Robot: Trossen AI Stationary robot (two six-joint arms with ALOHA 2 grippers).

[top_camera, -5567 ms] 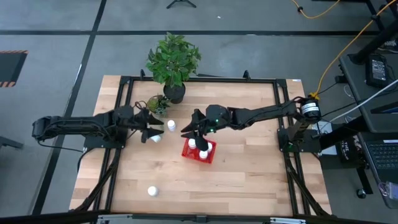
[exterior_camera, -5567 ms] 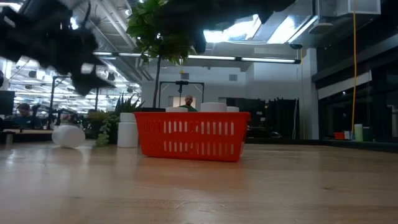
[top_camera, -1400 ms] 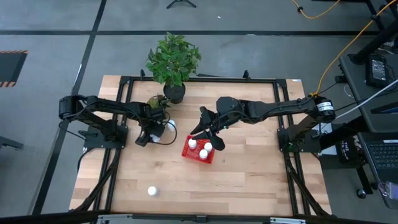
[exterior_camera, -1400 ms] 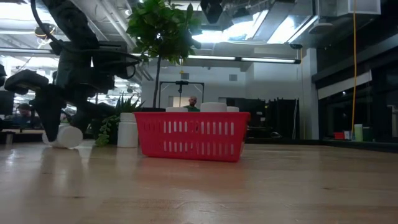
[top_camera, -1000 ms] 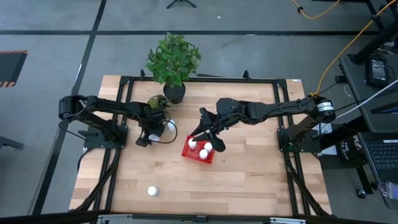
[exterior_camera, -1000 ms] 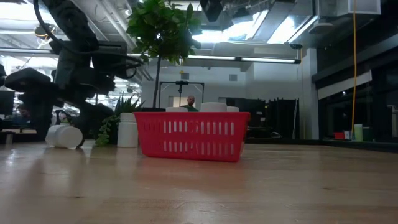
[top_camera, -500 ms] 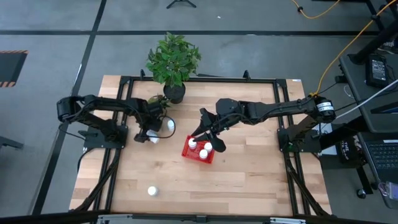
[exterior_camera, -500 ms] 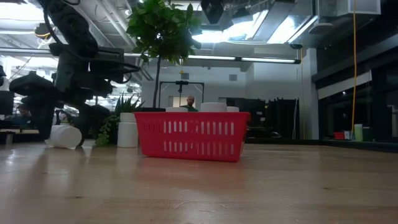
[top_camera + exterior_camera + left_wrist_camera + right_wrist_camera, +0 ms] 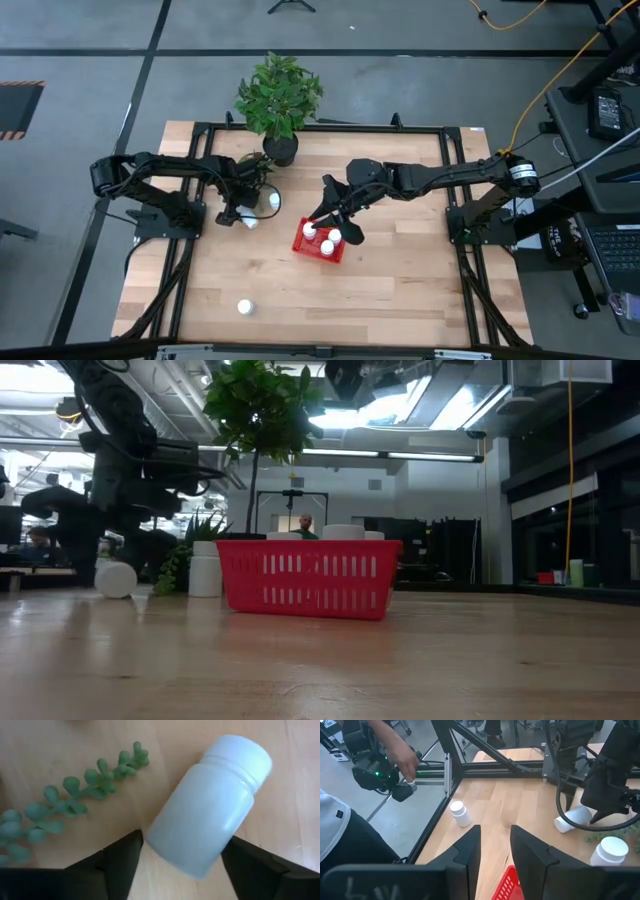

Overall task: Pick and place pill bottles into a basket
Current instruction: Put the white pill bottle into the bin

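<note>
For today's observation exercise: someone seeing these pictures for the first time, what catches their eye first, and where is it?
The red mesh basket at the table's middle stands out, with white pill bottles inside and the right gripper hovering over it. Left of it, the left gripper straddles a pill bottle lying on its side. A leafy potted plant stands at the far edge.
</note>
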